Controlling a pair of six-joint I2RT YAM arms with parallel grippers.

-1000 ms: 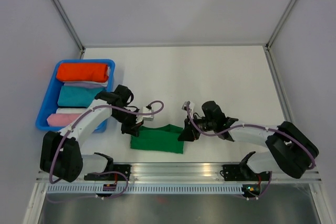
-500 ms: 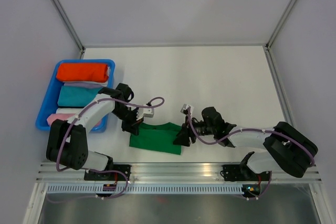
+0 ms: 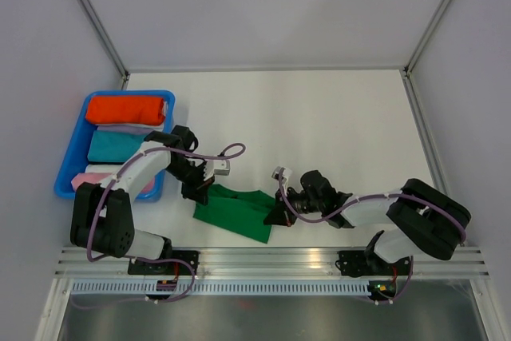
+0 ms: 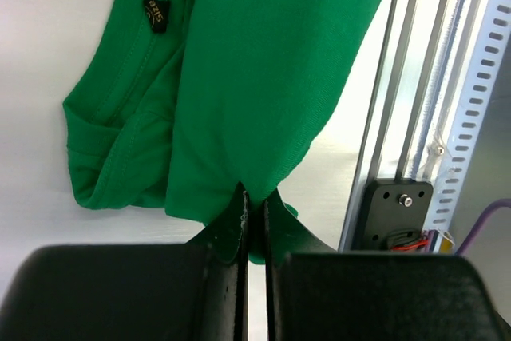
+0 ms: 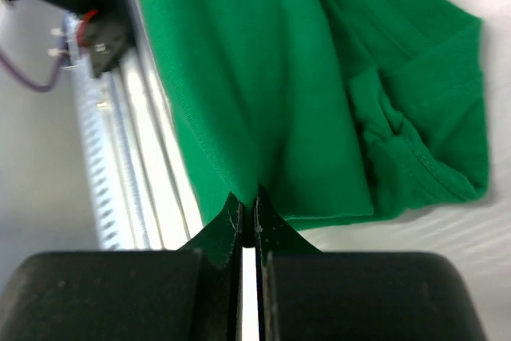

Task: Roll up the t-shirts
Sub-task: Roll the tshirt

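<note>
Near the front edge of the table (image 3: pixel 319 117), the green t-shirt (image 3: pixel 235 209) lies folded into a narrow band, slanting between the two arms. The left gripper (image 4: pixel 254 197) is pinched on a fold of cloth at the shirt's left end, fingers nearly together with only fabric between them. The right gripper (image 5: pixel 247 201) is clamped the same way on the opposite end. A black size tag (image 4: pixel 156 13) shows by the collar. At the table's left, a blue bin (image 3: pixel 132 93) holds an orange-red bundle (image 3: pixel 126 109) and a teal bundle (image 3: pixel 116 146) — well apart from the shirt.
</note>
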